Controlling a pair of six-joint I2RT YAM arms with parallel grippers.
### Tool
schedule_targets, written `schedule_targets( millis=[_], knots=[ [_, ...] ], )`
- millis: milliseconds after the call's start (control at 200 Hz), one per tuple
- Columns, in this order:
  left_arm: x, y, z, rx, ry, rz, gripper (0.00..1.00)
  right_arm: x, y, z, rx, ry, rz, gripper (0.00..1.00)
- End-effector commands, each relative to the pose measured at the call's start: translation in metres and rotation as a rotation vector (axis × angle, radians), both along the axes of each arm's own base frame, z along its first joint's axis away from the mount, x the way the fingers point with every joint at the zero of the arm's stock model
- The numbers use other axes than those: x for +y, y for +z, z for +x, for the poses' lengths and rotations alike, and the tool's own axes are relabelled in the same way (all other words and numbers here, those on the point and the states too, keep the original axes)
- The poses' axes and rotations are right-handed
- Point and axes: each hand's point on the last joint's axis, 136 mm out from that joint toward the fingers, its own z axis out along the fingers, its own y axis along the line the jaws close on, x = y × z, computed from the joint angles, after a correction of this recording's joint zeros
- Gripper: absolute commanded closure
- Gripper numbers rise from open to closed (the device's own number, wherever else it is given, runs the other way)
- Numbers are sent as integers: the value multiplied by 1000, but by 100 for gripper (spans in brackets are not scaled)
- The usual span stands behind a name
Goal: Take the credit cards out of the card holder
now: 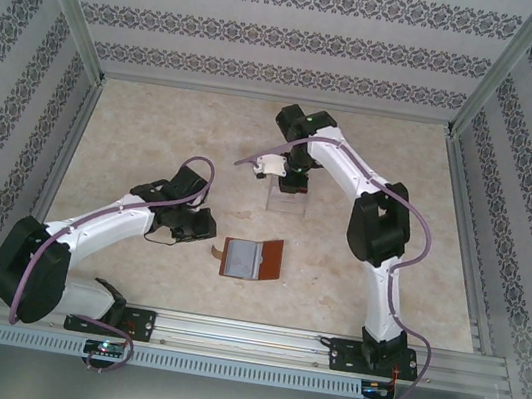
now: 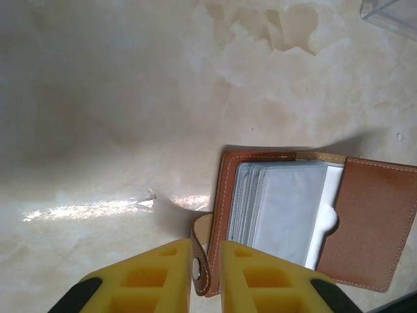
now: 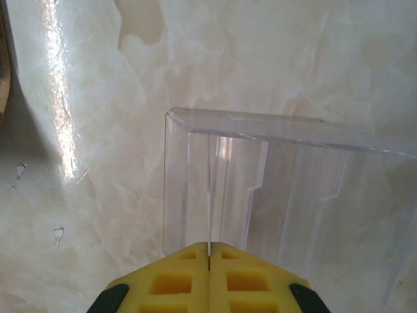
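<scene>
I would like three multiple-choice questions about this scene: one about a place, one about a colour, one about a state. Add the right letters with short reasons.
1. Where is the clear plastic tray relative to the reddish-brown leather card holder?
A. Farther from the arm bases
B. Nearer to the arm bases
C. Underneath it

2. What colour are the card holder's inner pockets?
A. Green
B. Grey-blue
C. Yellow

3. In what state is the card holder?
A. Folded shut
B. Open, pockets showing
C. Standing inside the tray

Answers:
1 A: in the top view the tray lies beyond the holder, by the right gripper.
2 B: the left wrist view shows pale grey-blue sleeves.
3 B: its flap is spread out, while the left gripper hovers near its tan strap tab.
</scene>
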Motion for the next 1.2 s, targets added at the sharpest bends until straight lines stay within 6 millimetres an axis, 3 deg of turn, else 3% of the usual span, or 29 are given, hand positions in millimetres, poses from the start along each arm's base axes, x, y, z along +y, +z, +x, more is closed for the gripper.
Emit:
schedule_targets(
  millis=[0,390,440,570,894,1049,1194],
  knots=[
    [5,5,0,-13,-7,2,82,-9,-4,-11,80,15,-34,100],
    [6,5,-2,-10,-6,-4,82,-8,-24,-23,160,-1,-44,100],
    [6,5,-2,-10,-4,-4,82,-7,-23,-23,162,-3,-41,96],
    [6,7,-1,-13,-4,-6,82,-9,-15,-14,135,-9,-39,85],
    [6,11,0,-21,-3,-11,81,-10,17,16,-34,-57,-10,81],
    [3,12,1,-22,-13,-21,81,-2,13,-1,23,-48,32,74],
    [2,10,2,-26,-13,-23,81,-3,-6,-10,48,-58,23,72]
  ],
)
